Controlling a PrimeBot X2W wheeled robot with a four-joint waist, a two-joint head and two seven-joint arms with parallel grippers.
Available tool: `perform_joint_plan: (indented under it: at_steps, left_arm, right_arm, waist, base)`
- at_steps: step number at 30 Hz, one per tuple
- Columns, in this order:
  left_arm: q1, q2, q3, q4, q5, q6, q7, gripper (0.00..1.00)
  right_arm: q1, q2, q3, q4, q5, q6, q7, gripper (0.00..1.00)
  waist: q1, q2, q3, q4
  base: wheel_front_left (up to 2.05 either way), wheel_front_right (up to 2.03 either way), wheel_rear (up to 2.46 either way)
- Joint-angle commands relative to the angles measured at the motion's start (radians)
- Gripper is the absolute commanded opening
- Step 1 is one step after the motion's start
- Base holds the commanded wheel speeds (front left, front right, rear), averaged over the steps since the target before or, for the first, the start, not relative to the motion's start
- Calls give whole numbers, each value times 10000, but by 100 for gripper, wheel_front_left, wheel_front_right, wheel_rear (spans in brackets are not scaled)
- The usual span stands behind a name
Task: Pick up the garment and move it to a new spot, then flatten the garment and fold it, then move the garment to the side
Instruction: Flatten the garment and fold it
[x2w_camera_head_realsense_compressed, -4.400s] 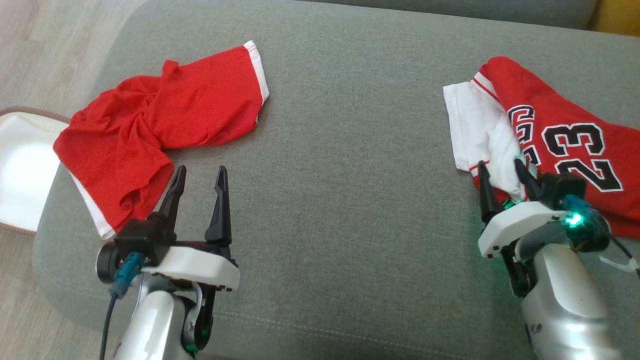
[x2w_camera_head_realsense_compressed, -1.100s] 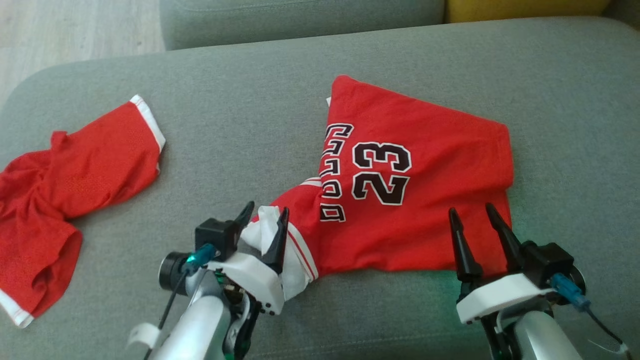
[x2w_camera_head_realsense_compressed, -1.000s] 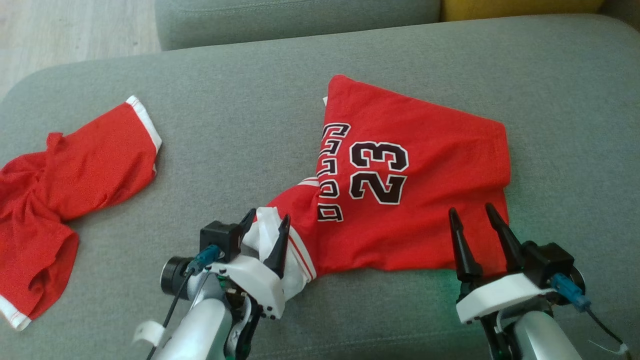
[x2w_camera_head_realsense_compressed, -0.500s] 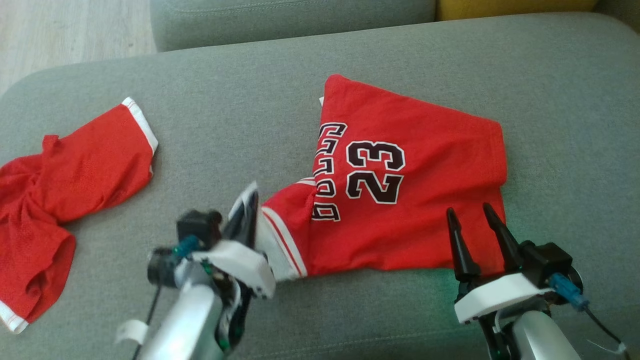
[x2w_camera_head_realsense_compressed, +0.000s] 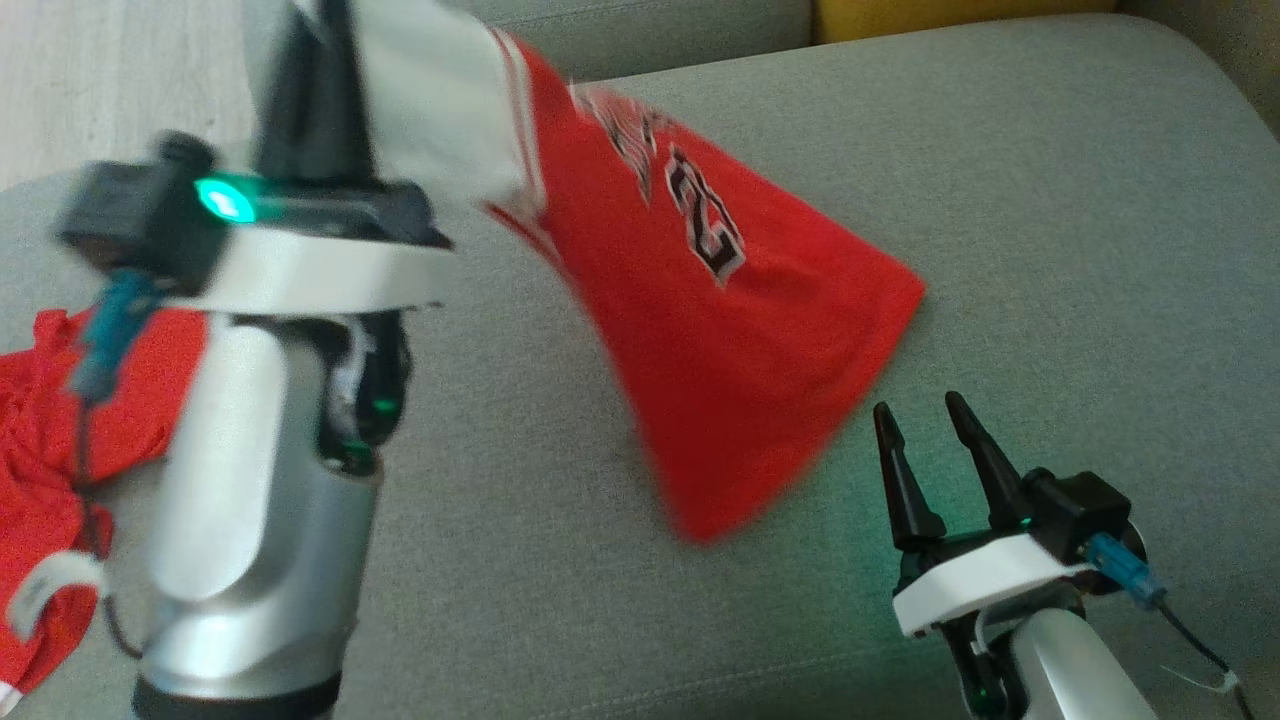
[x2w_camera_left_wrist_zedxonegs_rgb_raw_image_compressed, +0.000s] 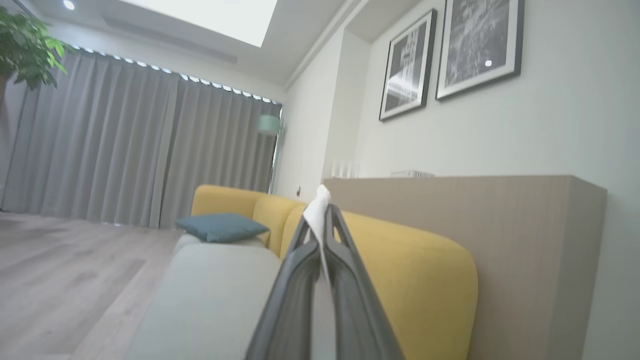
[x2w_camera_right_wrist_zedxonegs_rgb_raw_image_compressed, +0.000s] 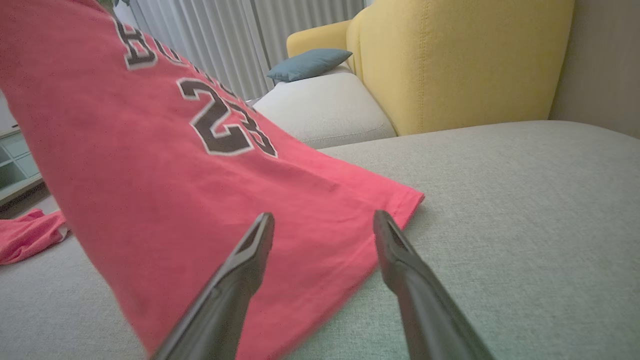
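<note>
one jersey, one shorts, two pincers

Left hand pinches white cloth (probably a sleeve).

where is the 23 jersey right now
In the head view the jersey hangs from the shut left tool at upper left, slanting down onto the grey sofa seat, just ahead of the open right tool.
</note>
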Motion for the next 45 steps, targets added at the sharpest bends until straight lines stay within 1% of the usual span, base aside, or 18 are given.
perform_joint_plan:
  at_steps: [1,4,6,10,14,19,20,21,24,28,32,35,40,45]
  left_arm:
    - [-310,153,577,-689,250,20,-57,0]
    - [163,149,957,-1497,848,-124,-58,0]
    - [852,148,1015,-1410,1111,-285,-59,0]
    - [2063,232,1266,-1033,1728,-390,-59,0]
    - [2948,226,1695,-574,1984,-249,-60,0]
    - [3462,182,2059,-67,2024,48,-60,0]
    - [3514,174,2095,118,1996,113,-60,11]
    - [3540,166,2108,286,1977,188,-60,100]
    - [3502,151,2098,499,1862,314,-60,100]
    - [3495,143,2013,288,1541,463,-60,100]
    - [3589,142,1755,-116,1279,572,-60,100]
    - [3674,141,1518,-436,1159,627,-60,100]
    - [3791,140,1099,-738,1033,649,-60,100]
    - [3814,140,844,-829,937,588,-60,100]
  right_arm:
    - [-437,-18,254,-345,91,73,-137,100]
    - [-380,-18,274,-361,172,73,-137,100]
    - [-328,-18,256,-337,180,73,-137,100]
    - [-292,-18,209,-264,103,73,-137,100]
    - [-316,-18,146,-203,13,73,-137,100]
    - [-333,-18,-2,-104,-153,73,-137,100]
    - [-327,-18,-28,-69,-175,73,-137,100]
    - [-320,-18,-43,-32,-192,73,-137,100]
    - [-314,-18,-53,58,-221,73,-137,100]
    - [-327,-18,-112,114,-241,73,-137,100]
    - [-377,-18,-391,201,-272,73,-137,100]
    - [-475,-18,-807,392,-200,73,-137,100]
    - [-882,-18,-1592,1340,74,73,-137,100]
    - [-1610,-18,-2167,2811,341,73,-137,100]
  waist:
    - [0,-1,5,-24]
    - [0,-1,40,19]
    - [0,-1,62,122]
    - [0,-1,98,365]
    - [0,-1,85,628]
    - [0,-1,85,958]
    - [0,-1,73,1016]
    - [0,-1,59,1073]
    - [0,-1,31,1191]
    - [0,-1,-1,1324]
    - [0,-1,-12,1486]
    - [0,-1,22,1645]
    - [0,-1,106,1992]
    - [0,-1,257,2323]
  base:
    - [0,0,0]
    - [0,0,0]
    - [0,0,0]
    - [0,0,0]
    - [0,0,0]
    - [0,0,0]
    - [0,0,0]
    - [0,0,0]
    - [0,0,0]
    - [0,0,0]
    - [0,0,0]
    - [0,0,0]
    - [0,0,0]
    - [0,0,0]
